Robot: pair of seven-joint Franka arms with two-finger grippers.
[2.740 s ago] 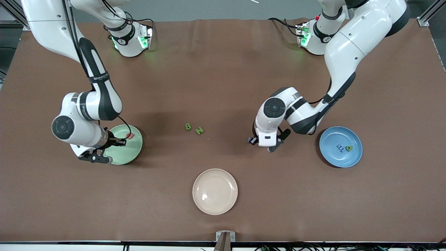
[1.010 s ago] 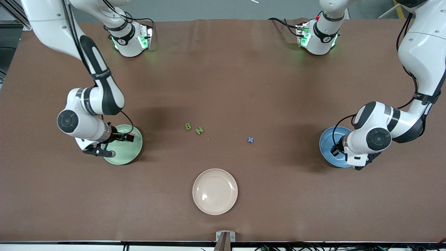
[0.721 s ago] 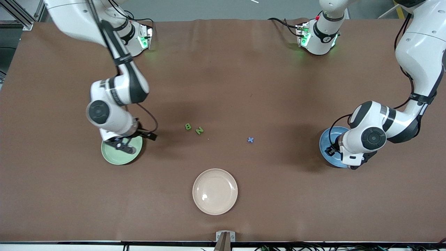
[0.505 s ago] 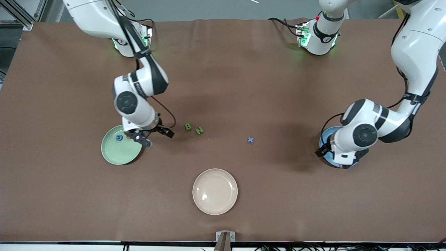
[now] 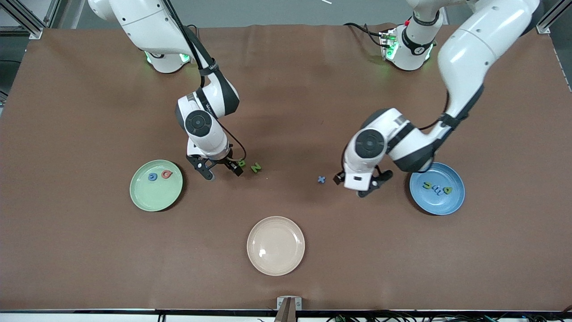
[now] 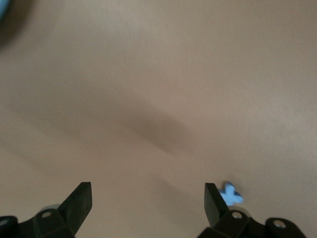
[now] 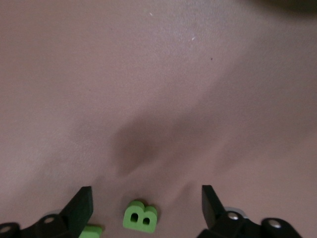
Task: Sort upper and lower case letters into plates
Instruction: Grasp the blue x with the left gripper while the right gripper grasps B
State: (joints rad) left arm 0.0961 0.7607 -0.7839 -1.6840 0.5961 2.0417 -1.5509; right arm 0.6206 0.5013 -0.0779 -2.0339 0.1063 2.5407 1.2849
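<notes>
The right end effector point(image 5: 220, 169), fingers spread and empty, hung over the green B point(image 5: 241, 163). The left end effector point(image 5: 359, 184), likewise released, hovered beside the blue x point(image 5: 321, 179). Two letters lay in the green plate point(image 5: 139, 197) and three in the blue plate point(image 5: 456, 201). B, N point(image 5: 255, 167) and x remained on the desk point(image 5: 286, 89). Both arms had swung in from their plates moments earlier.

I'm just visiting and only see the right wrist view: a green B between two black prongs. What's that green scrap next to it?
Observer: A green N, lying beside the B that the open right gripper is over.
Operator: Where do the letters go?
Observer: Two lie on a mint green plate, several on a sky blue plate.
Operator: And the other arm?
Observer: The left gripper hangs open over the table beside a small blue x.
</notes>
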